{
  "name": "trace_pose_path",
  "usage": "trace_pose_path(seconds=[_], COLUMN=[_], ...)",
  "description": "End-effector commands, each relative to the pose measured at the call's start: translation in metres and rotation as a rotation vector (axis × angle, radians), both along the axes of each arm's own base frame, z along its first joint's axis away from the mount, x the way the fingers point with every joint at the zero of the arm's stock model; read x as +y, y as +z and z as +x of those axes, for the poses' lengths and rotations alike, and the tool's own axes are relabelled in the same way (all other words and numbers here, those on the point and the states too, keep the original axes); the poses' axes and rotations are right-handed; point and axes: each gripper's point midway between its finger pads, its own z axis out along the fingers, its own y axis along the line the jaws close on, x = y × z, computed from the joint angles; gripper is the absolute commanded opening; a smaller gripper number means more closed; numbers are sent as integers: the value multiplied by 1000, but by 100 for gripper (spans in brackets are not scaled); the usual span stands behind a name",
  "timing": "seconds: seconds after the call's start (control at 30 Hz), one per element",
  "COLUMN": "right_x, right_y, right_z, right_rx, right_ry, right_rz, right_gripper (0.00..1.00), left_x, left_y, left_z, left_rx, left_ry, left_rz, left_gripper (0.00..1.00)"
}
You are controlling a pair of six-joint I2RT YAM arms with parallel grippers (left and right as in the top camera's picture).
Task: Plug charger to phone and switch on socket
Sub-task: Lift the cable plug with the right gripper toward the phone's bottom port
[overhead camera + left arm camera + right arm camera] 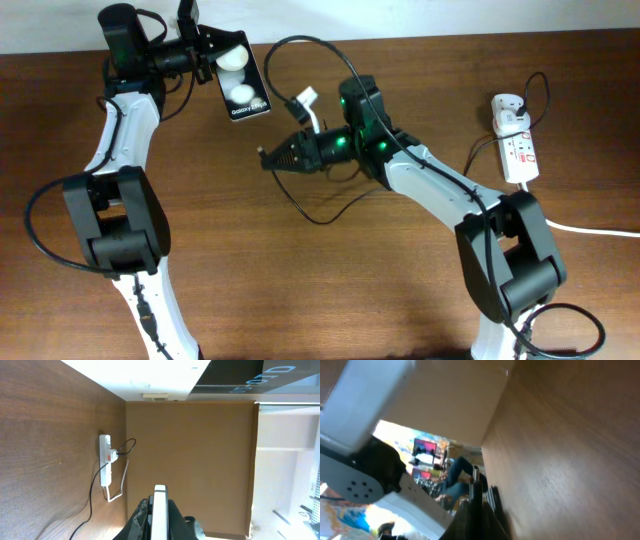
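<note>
In the overhead view my left gripper (214, 62) is shut on the phone (243, 82), a glossy black slab with two white light reflections, held up near the table's far edge, a little left of centre. In the left wrist view the phone (160, 502) shows edge-on between the jaws (160, 522). My right gripper (282, 156) is shut on the charger's plug tip (263, 154), which points left, below and right of the phone and apart from it. The right wrist view shows the jaws (479, 510) closed on a thin dark piece. The white adapter (510, 112) sits in the socket strip (520, 155) at far right.
The thin black charger cable (318, 218) loops over the table under my right arm. A small white camera mount is fixed to the right gripper. The socket strip (105, 462) with its thick white cord (600, 231) also shows in the left wrist view.
</note>
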Motion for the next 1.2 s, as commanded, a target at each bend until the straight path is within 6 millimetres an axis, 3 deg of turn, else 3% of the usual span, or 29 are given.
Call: trace_pose_path(seconds=[0.0,0.2,0.27,0.9,1.03,1.17], right_x=[-2,-1,0,0,0,0], right_y=[31,32,44,49,49,47], right_z=[12,31,36,43,44,44], right_rx=[-1,7,-18,-46,-56,-142], right_ry=[-49,-158,-178,-212,-217,-208], right_rz=[47,37,72,87,86,83], right_gripper=[4,4,4,4,4,4], left_x=[2,5,5,0,-12,-11], left_y=[5,5,6,7,7,10], left_z=[1,8,8,6,3,3], left_rx=[-19,19,6,38,37,5], left_ry=[6,50,50,34,7,7], left_rz=[3,-3,-2,-14,-14,-11], left_gripper=[0,0,0,0,0,0])
